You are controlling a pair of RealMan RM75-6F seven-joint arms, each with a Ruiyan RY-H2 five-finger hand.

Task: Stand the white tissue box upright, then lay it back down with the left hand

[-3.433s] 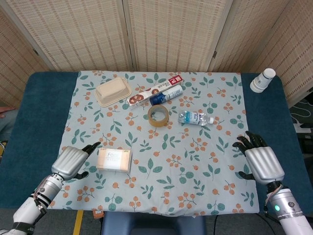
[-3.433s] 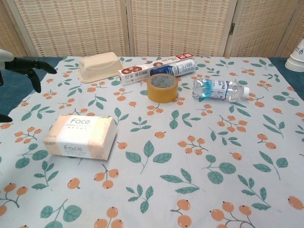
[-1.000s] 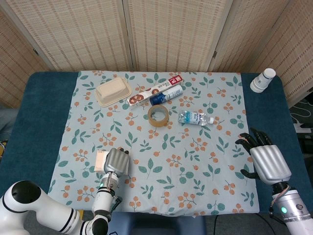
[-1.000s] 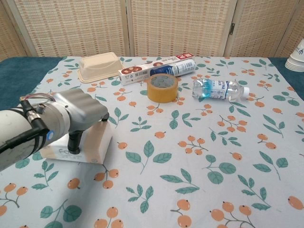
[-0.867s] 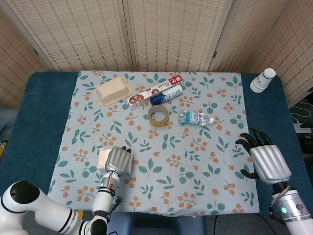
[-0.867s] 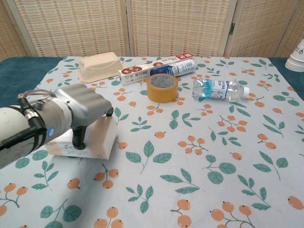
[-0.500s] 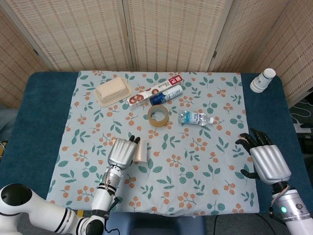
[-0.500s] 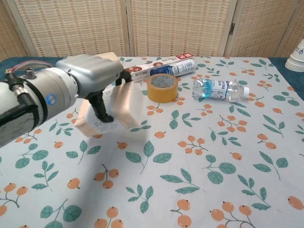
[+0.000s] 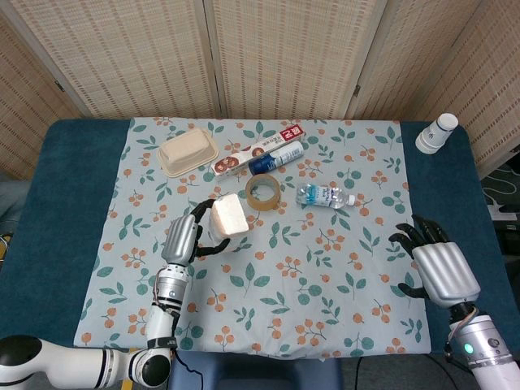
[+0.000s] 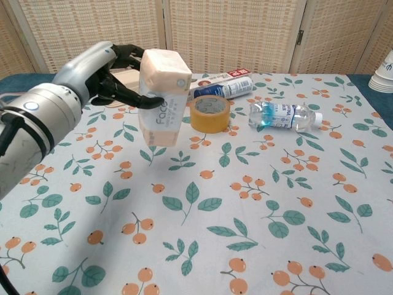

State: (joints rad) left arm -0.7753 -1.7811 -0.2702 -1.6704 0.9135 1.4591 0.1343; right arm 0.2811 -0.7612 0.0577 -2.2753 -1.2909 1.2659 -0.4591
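Floral cloth (image 9: pixel 341 268) — tape roll (image 10: pixel 210 113) beside upright tissue box (image 10: pixel 163 98).

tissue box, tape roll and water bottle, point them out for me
tissue box (image 10: pixel 163 98), chest view, on its printed front face
tape roll (image 10: pixel 210 114), chest view, on its outer side
water bottle (image 10: pixel 281 115), chest view, on its label

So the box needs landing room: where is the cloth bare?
Bare floral cloth lies near of the tan tape roll and clear water bottle. The far edge is crowded. The left hand holds the white tissue box upright.
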